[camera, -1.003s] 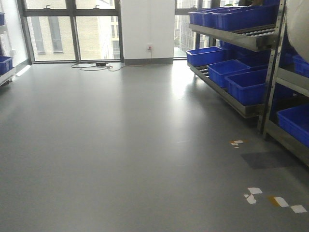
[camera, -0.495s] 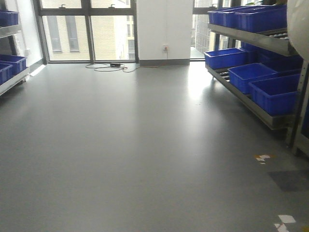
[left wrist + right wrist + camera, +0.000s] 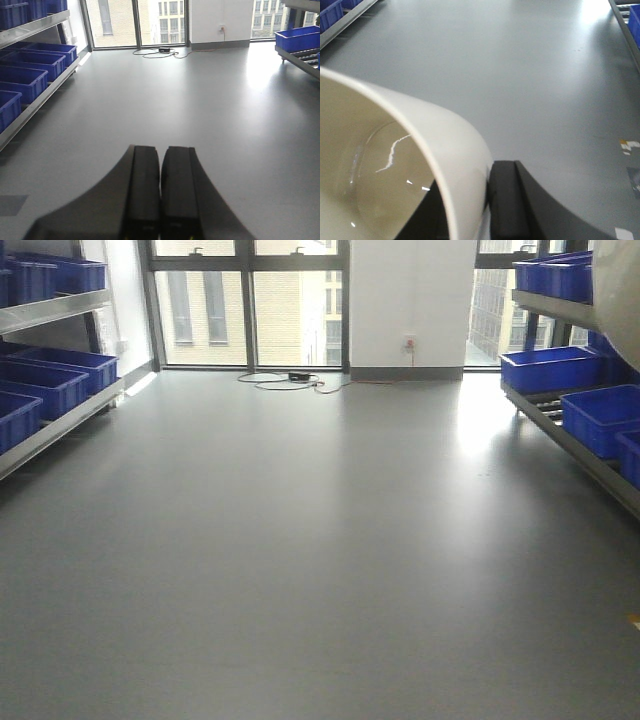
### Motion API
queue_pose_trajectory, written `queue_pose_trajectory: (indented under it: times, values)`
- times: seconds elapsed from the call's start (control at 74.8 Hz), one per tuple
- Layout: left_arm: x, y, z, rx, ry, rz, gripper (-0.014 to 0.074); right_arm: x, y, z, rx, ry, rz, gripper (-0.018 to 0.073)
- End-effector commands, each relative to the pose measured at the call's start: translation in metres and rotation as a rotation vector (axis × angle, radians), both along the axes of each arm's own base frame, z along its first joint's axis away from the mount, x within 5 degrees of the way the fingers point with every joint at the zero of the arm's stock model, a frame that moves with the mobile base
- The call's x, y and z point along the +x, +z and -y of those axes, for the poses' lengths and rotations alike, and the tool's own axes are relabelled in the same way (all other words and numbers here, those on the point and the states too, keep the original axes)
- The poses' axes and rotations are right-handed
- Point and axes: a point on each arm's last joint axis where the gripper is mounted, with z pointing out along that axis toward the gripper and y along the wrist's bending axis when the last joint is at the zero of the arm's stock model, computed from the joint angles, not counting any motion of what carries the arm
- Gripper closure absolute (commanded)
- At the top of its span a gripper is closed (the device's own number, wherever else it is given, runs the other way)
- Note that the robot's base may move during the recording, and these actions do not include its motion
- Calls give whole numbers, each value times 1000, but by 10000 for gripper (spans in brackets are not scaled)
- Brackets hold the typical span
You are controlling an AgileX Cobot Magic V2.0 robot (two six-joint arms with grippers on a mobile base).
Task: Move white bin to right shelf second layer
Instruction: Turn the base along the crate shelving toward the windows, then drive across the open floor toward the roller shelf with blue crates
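Glossy grey floor [image 3: 300,560] ran open toward the windows [image 3: 250,300] at 12 o'clock, with glare on it at 1 o'clock and a cable [image 3: 290,380] lying near the far wall. The left rack [image 3: 60,430] of blue crates [image 3: 45,388] edged the lane at 9 to 10 o'clock, and the right shelf [image 3: 570,447] edged it at 3 o'clock, well apart. My right gripper [image 3: 470,175] was clamped on the wall of the white bin [image 3: 445,135], carried above the floor, its blurred side showing at 2 o'clock out front. My left gripper [image 3: 160,150] had its fingers pressed together.
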Motion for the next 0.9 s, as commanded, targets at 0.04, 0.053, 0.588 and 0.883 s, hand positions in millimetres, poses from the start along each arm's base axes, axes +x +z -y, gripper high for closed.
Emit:
queue_pose_trajectory:
  times: [0.04,0.053,0.588,0.883]
  values:
    - [1,-4,0,-11,-4,64,512,1,19,1,13,-14,127,503]
    - [1,-4,0,-11,-4,64,512,1,19,1,13,-14,127,503]
    - [1,-4,0,-11,-4,64,512,1,19,1,13,-14,127,503]
    - [1,-4,0,-11,-4,64,512,1,19,1,13,-14,127,503]
